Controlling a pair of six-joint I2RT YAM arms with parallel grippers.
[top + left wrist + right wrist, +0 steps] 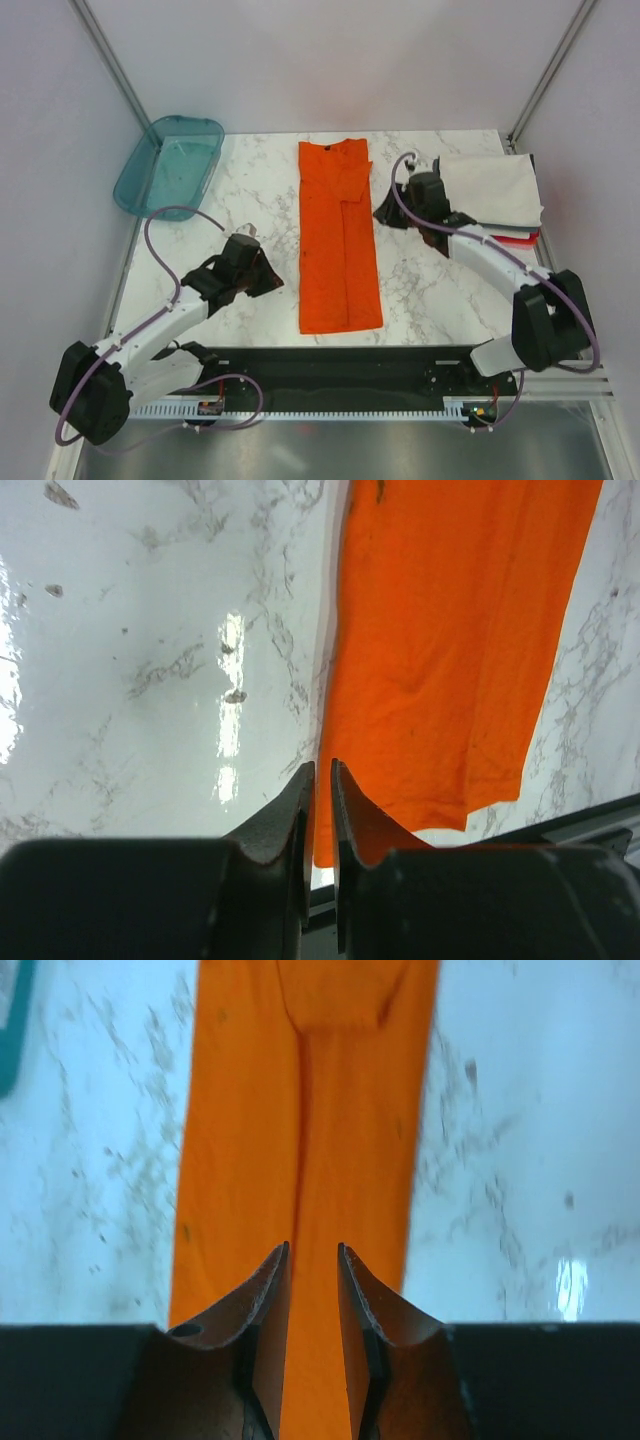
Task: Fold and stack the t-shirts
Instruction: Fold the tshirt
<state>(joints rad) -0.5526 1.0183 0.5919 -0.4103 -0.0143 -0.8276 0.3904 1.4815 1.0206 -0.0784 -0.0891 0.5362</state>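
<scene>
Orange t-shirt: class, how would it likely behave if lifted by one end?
The orange t-shirt lies flat with soft creases, so it would probably droop limply. Its folded layers may slide apart. On the glossy marble table it likely drags easily.

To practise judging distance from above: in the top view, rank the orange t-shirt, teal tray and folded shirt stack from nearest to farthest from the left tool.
1. Orange t-shirt, just right of the left tool.
2. Teal tray, far-left corner.
3. Folded shirt stack, far right side.
</scene>
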